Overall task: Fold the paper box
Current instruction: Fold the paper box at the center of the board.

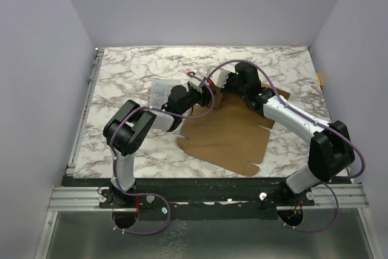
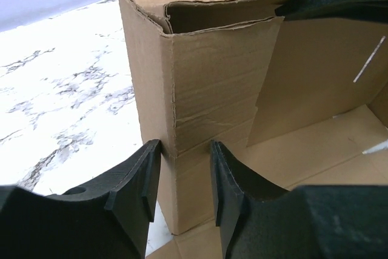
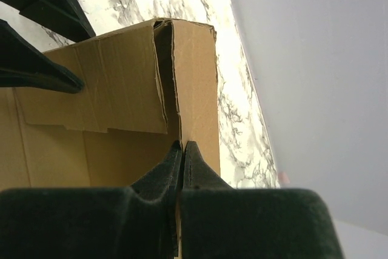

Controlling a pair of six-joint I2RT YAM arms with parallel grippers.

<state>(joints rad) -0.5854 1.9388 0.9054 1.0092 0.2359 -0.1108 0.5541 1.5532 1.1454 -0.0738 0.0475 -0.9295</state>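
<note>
The paper box point(image 1: 230, 134) is a brown cardboard sheet lying mostly flat on the marble table, with its far end folded up into walls. In the left wrist view an upright corner of the box point(image 2: 206, 89) stands between the parted fingers of my left gripper point(image 2: 185, 145), which is open and straddles that corner. My right gripper point(image 3: 183, 145) is shut on the top edge of a raised wall point(image 3: 194, 77) at the box's far side. In the top view the left gripper point(image 1: 203, 89) and the right gripper point(image 1: 225, 80) sit close together over the raised far end.
A small clear plastic case point(image 1: 160, 92) lies just left of the left gripper. Pale walls enclose the table point(image 1: 133, 144) on three sides. A metal rail point(image 1: 206, 195) with both arm bases runs along the near edge.
</note>
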